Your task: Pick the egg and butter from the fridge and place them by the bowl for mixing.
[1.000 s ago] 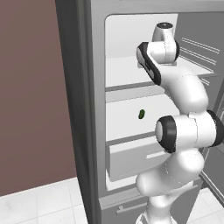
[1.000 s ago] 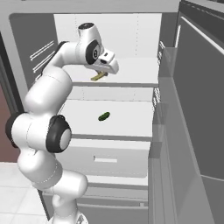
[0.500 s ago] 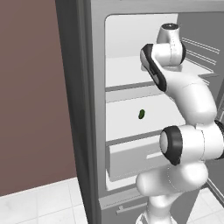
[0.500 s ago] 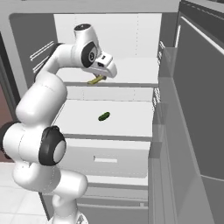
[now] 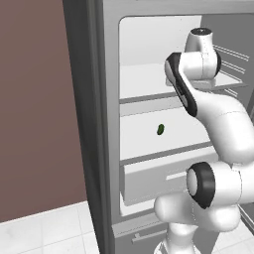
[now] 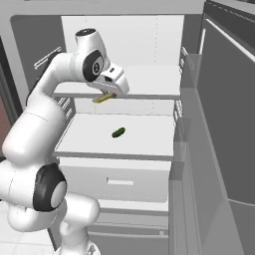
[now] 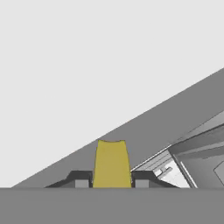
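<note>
My gripper [image 6: 105, 96] is shut on the butter [image 6: 101, 99], a thin yellow stick that juts out down and to the left of the fingers. It hangs inside the open fridge [image 6: 69, 35], just in front of the upper shelf [image 6: 149, 82] and above the middle shelf. In the hand view the butter [image 7: 112, 164] stands between the two dark fingertips [image 7: 81, 179], pointing at the white upper shelf. The fridge [image 5: 106, 124] has a grey-silver body and a white inside. The egg and the bowl are out of view.
A small dark green oblong item [image 6: 118, 132] [image 5: 160, 130] lies on the middle shelf [image 6: 89, 144]. Below it is a white drawer [image 6: 119, 179] [image 5: 149, 181]. The open fridge door with ribbed racks [image 6: 219, 124] stands at the right. A brown wall [image 5: 34, 99] is left of the fridge.
The gripper, still holding the butter, has drawn slightly down and out from the upper shelf. The arm's elbow has dropped lower and folded more.
</note>
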Robot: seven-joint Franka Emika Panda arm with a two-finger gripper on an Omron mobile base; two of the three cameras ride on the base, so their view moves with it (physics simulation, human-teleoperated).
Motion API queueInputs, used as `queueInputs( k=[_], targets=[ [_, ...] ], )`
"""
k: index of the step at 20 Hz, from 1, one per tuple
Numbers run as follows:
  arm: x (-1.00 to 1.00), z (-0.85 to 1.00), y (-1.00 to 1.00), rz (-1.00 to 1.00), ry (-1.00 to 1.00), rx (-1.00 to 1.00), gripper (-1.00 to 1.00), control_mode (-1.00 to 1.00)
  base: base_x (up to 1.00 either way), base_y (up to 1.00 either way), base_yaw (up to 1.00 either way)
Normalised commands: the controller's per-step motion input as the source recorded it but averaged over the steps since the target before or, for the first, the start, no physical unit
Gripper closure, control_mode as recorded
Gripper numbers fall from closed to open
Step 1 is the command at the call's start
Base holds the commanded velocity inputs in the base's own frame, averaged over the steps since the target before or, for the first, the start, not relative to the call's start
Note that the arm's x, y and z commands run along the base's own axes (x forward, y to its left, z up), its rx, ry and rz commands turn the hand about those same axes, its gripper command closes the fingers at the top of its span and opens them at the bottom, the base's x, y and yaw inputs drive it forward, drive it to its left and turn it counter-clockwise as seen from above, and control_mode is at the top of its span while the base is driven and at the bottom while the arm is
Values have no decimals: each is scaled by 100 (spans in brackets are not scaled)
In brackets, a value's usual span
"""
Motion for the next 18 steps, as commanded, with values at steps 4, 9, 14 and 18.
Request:
queueInputs(
  k=[4, 9, 14, 18],
  targets=[
    [-72, 0, 1, -9, 0, 0, 100, -100, 0, 0, 0],
    [-71, -4, 0, -10, 0, 0, 100, -100, 0, 0, 0],
    [-65, -14, 3, -10, 0, 0, 100, -100, 0, 0, 0],
    [-59, -21, 2, -8, 0, 0, 100, -100, 0, 0, 0]
  ],
)
